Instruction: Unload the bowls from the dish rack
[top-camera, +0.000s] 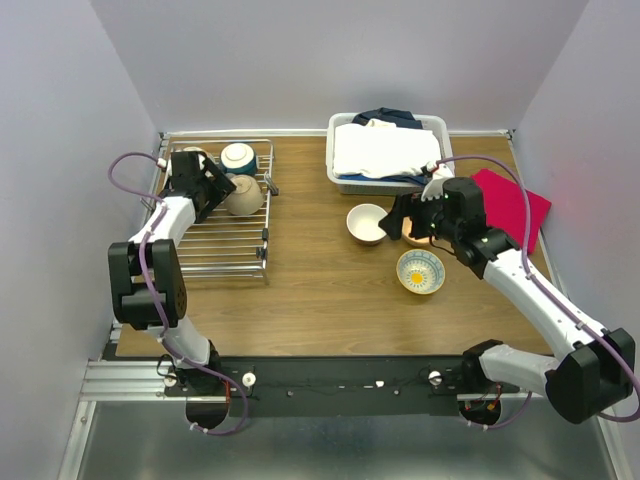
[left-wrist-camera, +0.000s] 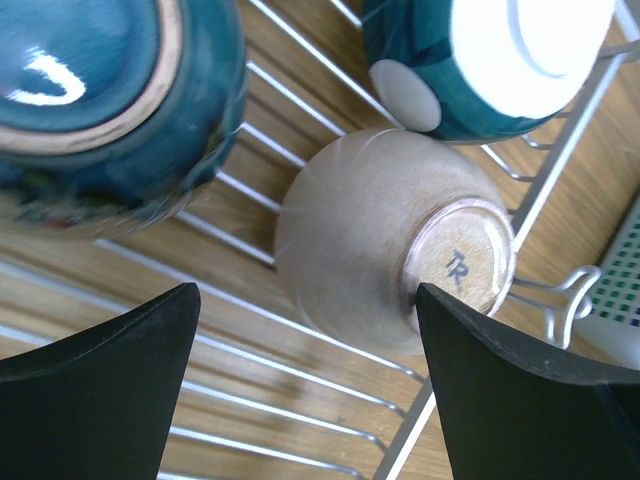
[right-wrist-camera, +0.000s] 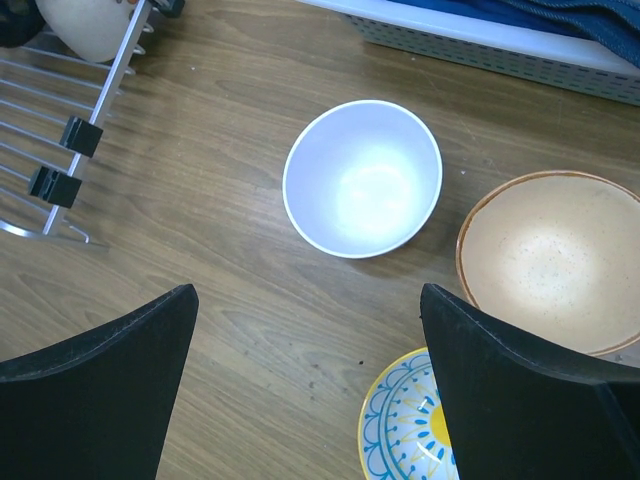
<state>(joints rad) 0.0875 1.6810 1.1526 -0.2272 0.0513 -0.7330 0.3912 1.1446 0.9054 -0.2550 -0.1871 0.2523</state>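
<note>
The dish rack lies at the table's left, with a cream bowl on its side and a teal bowl with a white underside in it. My left gripper hovers over the rack, open. In the left wrist view the cream bowl shows its foot ring just ahead of the left gripper, beside the right fingertip; a dark teal bowl and the white-bottomed teal bowl lie beyond. On the wood stand a white bowl, a tan bowl and a yellow-and-blue patterned bowl. Above them hangs my right gripper, open and empty.
A white laundry basket full of clothes stands at the back, right of the rack. A red cloth lies at the right edge. The rack's corner with black clips shows at the left of the right wrist view.
</note>
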